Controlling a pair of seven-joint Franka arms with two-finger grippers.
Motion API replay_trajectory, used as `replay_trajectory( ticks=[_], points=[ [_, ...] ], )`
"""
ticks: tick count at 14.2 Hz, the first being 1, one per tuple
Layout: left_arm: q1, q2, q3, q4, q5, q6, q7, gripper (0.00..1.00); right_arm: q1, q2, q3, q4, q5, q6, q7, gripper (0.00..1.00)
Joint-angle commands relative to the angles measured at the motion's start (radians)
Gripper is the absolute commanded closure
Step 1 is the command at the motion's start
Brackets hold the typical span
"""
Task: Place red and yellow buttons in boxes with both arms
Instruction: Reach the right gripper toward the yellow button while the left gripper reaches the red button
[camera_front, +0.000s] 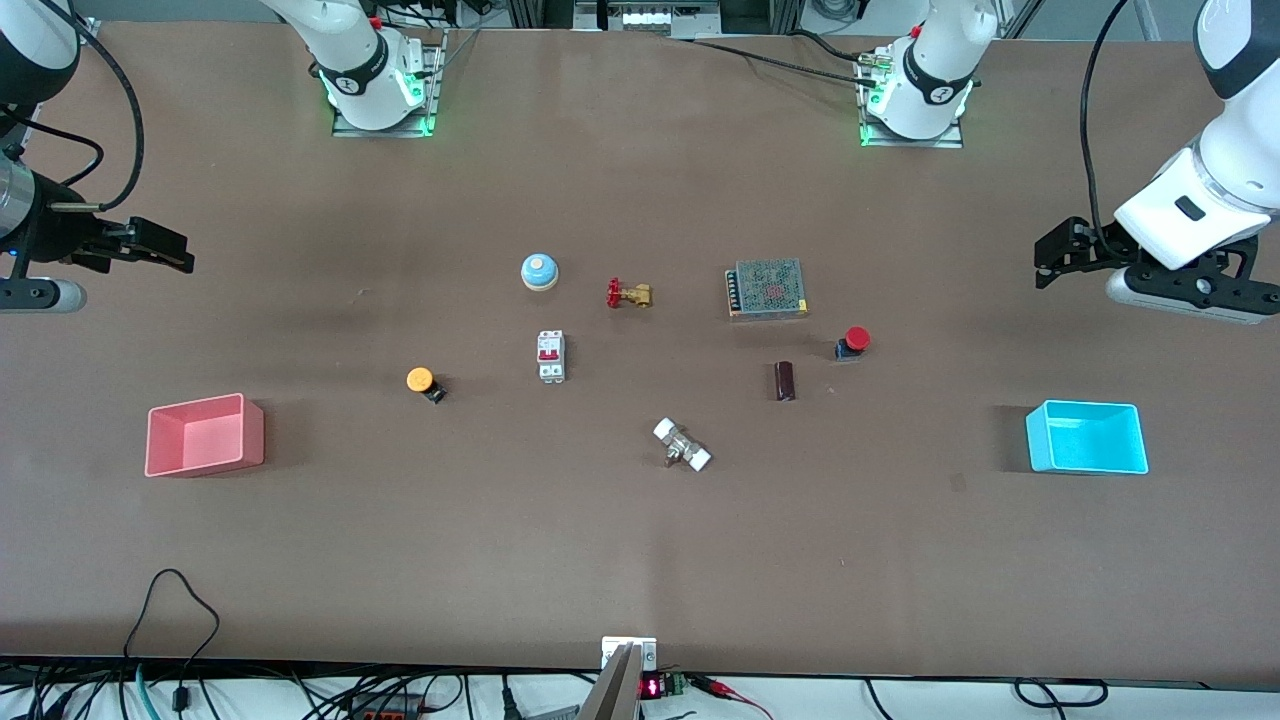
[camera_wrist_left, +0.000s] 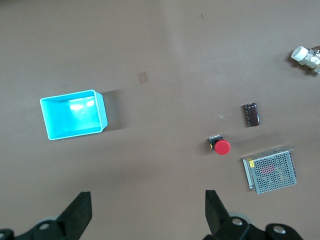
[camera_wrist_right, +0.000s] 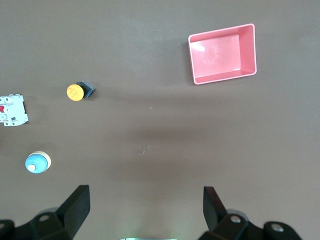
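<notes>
The red button (camera_front: 853, 342) lies on the brown table toward the left arm's end; it also shows in the left wrist view (camera_wrist_left: 221, 146). The yellow button (camera_front: 423, 382) lies toward the right arm's end and shows in the right wrist view (camera_wrist_right: 76, 92). The pink box (camera_front: 205, 462) stands near the right arm's end, the cyan box (camera_front: 1088, 467) near the left arm's end; both are empty. My left gripper (camera_front: 1047, 262) hangs open and empty high over the table's end, above the cyan box (camera_wrist_left: 75, 133). My right gripper (camera_front: 175, 252) hangs open and empty over its end, above the pink box (camera_wrist_right: 225, 78).
Between the buttons lie a blue dome bell (camera_front: 539, 271), a brass valve with a red handle (camera_front: 628, 294), a white circuit breaker (camera_front: 551, 356), a mesh-covered power supply (camera_front: 767, 288), a dark cylinder (camera_front: 785, 381) and a white-capped metal fitting (camera_front: 682, 445).
</notes>
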Motion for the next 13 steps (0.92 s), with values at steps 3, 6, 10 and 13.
replay_trajectory(
  ticks=[3, 6, 10, 13],
  points=[
    [-0.006, 0.012, 0.004, 0.031, 0.015, -0.028, 0.004, 0.00, -0.002, -0.014, 0.003, -0.008, -0.006, -0.012, -0.024, 0.00],
    [-0.006, 0.012, 0.004, 0.031, 0.015, -0.028, 0.004, 0.00, 0.000, -0.009, 0.003, -0.008, -0.002, -0.009, -0.020, 0.00],
    [-0.006, 0.012, 0.004, 0.031, 0.015, -0.028, 0.004, 0.00, 0.010, 0.008, 0.008, -0.008, 0.000, -0.007, -0.022, 0.00],
    [-0.006, 0.018, 0.005, 0.028, 0.015, -0.029, 0.004, 0.00, 0.020, 0.029, 0.011, -0.008, 0.000, -0.009, -0.020, 0.00]
  ],
)
